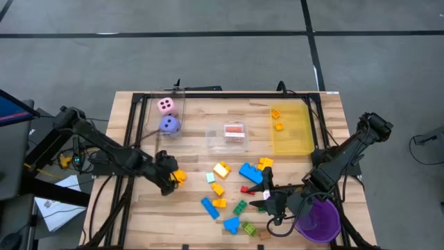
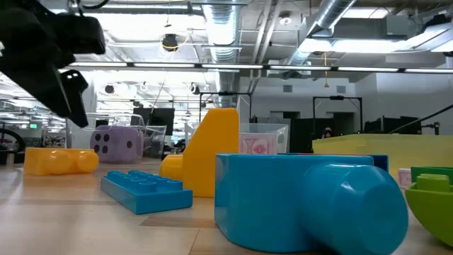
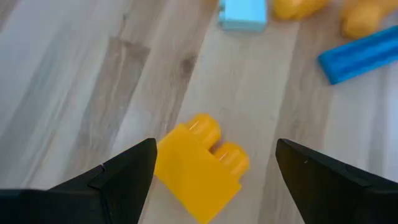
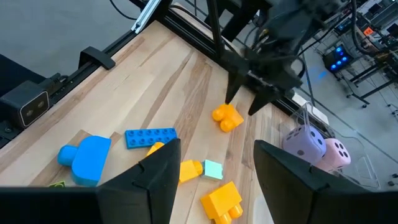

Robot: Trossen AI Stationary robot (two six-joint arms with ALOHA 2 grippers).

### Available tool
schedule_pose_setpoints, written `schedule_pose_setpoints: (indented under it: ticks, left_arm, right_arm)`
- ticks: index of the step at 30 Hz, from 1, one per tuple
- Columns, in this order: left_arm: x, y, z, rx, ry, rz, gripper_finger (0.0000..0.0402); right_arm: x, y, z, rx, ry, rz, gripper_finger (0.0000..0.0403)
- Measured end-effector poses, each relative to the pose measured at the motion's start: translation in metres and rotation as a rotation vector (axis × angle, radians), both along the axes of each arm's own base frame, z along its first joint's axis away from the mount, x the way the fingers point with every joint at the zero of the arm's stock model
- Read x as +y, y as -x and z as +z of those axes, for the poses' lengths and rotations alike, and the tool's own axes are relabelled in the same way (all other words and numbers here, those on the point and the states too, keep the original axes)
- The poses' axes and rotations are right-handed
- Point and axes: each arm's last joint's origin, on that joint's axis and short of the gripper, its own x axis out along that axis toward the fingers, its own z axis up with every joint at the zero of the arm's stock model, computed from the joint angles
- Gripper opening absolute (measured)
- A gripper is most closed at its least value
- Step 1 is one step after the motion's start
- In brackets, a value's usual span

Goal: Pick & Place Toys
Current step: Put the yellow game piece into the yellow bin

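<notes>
**Left gripper poised over a yellow brick on the wood table**

From my station, the left gripper (image 1: pixel 168 179) hangs over a yellow brick (image 3: pixel 200 165), its matte dark fingers (image 3: pixel 127 171) spread wide on either side without touching it. The brick is smooth, glossy plastic with two round studs, lying on its side on the left half of the table (image 1: pixel 146 215), whose top is pale wood planks with visible grain, framed in black rails.

Behind it, near the far left corner, I see a pink die (image 1: pixel 166 105) and a purple die (image 1: pixel 169 124), both soft-edged cubes with dots. Mid-table lie scattered bricks: a flat blue studded plate (image 1: pixel 209 207), a pale mint block (image 1: pixel 211 178), green pieces (image 1: pixel 240 207) and a chunky blue brick (image 1: pixel 250 172). A clear bin (image 1: pixel 235 135) holds pink-backed cards; a see-through yellow bin (image 1: pixel 292 130) holds two orange bricks (image 1: pixel 277 119).

The right gripper (image 1: pixel 269 198) hovers above the bricks at the near right, fingers partly apart, empty, beside a round purple cup (image 1: pixel 319 219). The floor is grey; ducts and lights run overhead.
</notes>
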Motion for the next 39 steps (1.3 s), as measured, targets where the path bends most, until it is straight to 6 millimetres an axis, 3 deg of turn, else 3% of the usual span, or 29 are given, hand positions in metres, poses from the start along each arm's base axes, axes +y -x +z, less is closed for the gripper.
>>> schedule_pose_setpoints:
  ticks: [6,10,14,22,28,39]
  left_arm:
    - [-0.018,-0.040,-0.003,0.305,-0.129,0.113,0.0328]
    - [-0.027,-0.064,-0.006,0.488,-0.186,0.278,0.0328]
    - [-0.038,-0.080,-0.006,0.509,-0.135,0.324,0.0328]
    - [-0.030,-0.071,0.016,0.366,-0.084,0.541,0.0328]
    - [-0.022,-0.062,0.002,0.385,0.027,0.666,0.0333]
    - [-0.026,-0.059,-0.016,0.361,0.072,0.624,0.0366]
  right_arm:
    - [-0.002,-0.001,0.000,-0.001,-0.002,-0.008,0.0195]
    - [-0.004,-0.003,0.000,-0.001,-0.014,-0.022,0.0195]
    - [-0.004,-0.003,0.000,0.000,-0.023,-0.027,0.0195]
    - [-0.003,-0.002,-0.001,0.006,-0.025,-0.027,0.0195]
    - [-0.004,-0.001,-0.003,0.025,-0.020,-0.033,0.0195]
    - [-0.004,-0.001,-0.003,0.026,-0.017,-0.032,0.0195]
